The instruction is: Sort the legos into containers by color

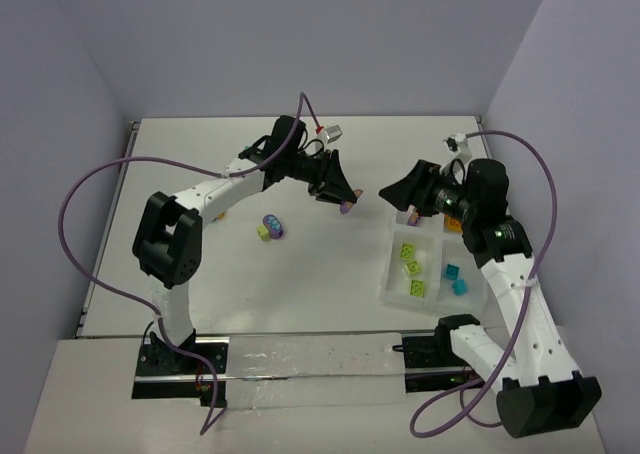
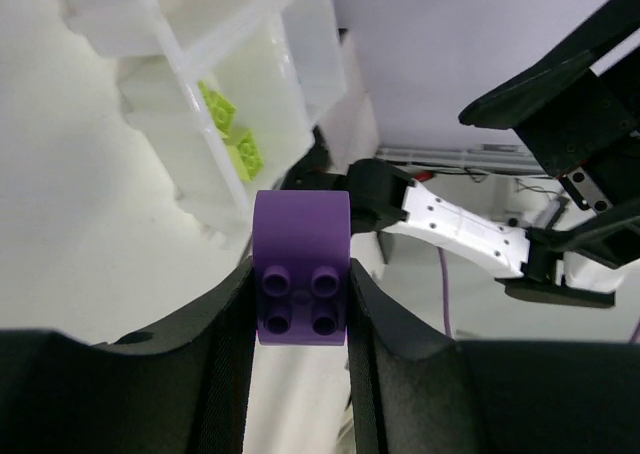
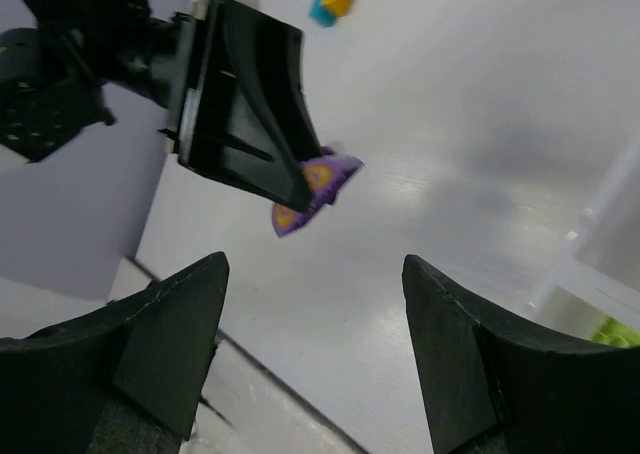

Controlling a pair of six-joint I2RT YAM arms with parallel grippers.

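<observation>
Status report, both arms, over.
Left gripper shut on purple brick. Right gripper open, empty, facing it. Tray lies beyond the right gripper; that arm likely sits in the path.

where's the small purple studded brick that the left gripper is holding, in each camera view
Top external: the purple studded brick is mid-table, at the left gripper tip.
Left wrist: the brick is centre frame, pinched between black fingers.
Right wrist: the brick is left of centre, beneath those fingers.
Shared landmark: translucent whitish tray holding lime green bricks.
</observation>
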